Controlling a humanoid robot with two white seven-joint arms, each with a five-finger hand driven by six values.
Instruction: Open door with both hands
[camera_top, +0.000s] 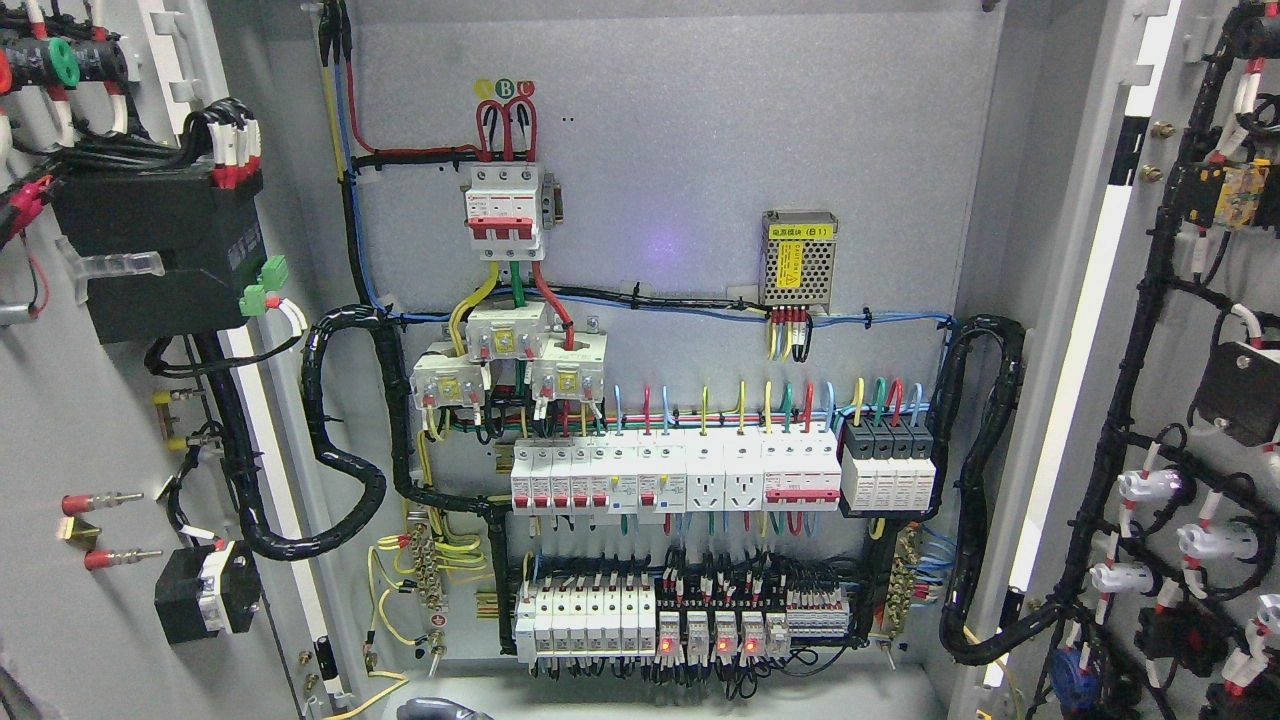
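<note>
Both cabinet doors, left door and right door, are standing wide open, exposing the back panel where rows of breakers are sitting amid coloured wiring.

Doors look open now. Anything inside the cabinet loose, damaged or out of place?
Nothing stands out. Both doors are swung wide, the breakers sit in even rows, and the wiring looks bundled and attached. Neither robot hand can be clearly seen.
</note>
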